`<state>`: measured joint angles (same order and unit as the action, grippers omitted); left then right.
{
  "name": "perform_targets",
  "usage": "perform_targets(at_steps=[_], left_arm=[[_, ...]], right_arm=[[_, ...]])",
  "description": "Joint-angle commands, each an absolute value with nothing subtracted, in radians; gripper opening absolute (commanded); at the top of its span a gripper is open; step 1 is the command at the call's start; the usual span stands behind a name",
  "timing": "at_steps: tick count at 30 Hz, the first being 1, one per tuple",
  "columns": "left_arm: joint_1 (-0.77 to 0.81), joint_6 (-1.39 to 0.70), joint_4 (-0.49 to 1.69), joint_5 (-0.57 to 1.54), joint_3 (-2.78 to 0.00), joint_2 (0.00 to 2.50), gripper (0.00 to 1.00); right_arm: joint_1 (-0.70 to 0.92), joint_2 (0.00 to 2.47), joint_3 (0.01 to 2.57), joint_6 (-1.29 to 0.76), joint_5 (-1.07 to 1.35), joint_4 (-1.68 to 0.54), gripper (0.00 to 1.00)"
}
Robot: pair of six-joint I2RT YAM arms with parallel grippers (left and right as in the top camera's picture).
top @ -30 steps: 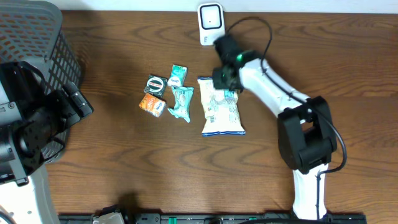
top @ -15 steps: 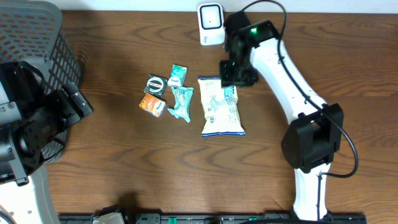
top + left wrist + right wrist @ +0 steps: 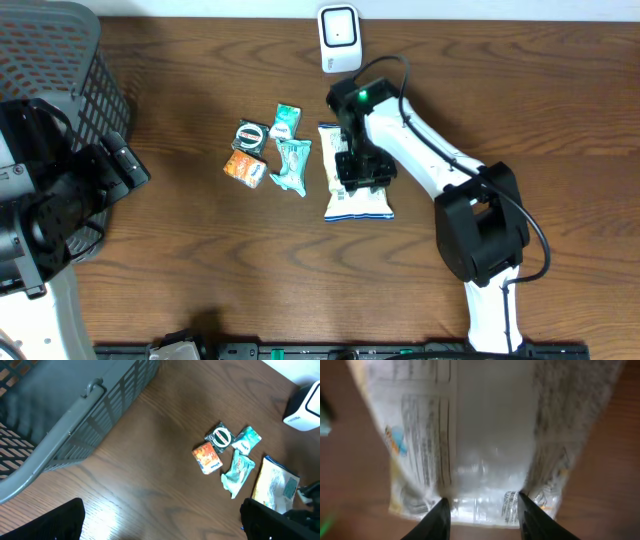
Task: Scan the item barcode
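table (image 3: 200,280): bare wood lower left and far right.
basket (image 3: 60,60): upper left corner.
snack bag (image 3: 360,205): centre, flat; right gripper (image 3: 482,510) jaws apart astride it, no grip yet; pickup step.
left gripper (image 3: 160,527): jaws wide, empty.
next: close, lift barcode toward scanner (image 3: 339,38), top centre edge.
4 small packets (image 3: 270,150): just left of bag.

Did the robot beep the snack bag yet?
Nothing looks scanned yet: the snack bag lies on the table, apart from the white scanner. The right end effector is down on it, fingers straddling its middle. Left: lift it and show its barcode to the scanner.
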<state>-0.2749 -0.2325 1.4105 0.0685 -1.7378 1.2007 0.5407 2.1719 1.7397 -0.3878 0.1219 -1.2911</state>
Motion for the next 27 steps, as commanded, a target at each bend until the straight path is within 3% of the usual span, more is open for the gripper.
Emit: perform_targets(at_steps=[1, 12, 19, 27], left_arm=[[-0.28, -0.234, 1.413, 0.059, -1.729, 1.201, 0.98], [-0.28, -0.234, 1.413, 0.059, -1.729, 1.201, 0.98], [-0.28, -0.234, 1.413, 0.059, -1.729, 1.201, 0.98], [-0.28, -0.234, 1.413, 0.059, -1.729, 1.201, 0.98]], right_arm=[[0.541, 2.173, 1.672, -0.431, 0.096, -1.219, 0.39], [0.494, 2.173, 1.637, -0.41, 0.051, -0.956, 0.44], [0.429, 2.173, 1.761, -0.385, 0.052, -1.124, 0.44], [0.419, 2.171, 1.916, -0.35, 0.06, -1.351, 0.51]])
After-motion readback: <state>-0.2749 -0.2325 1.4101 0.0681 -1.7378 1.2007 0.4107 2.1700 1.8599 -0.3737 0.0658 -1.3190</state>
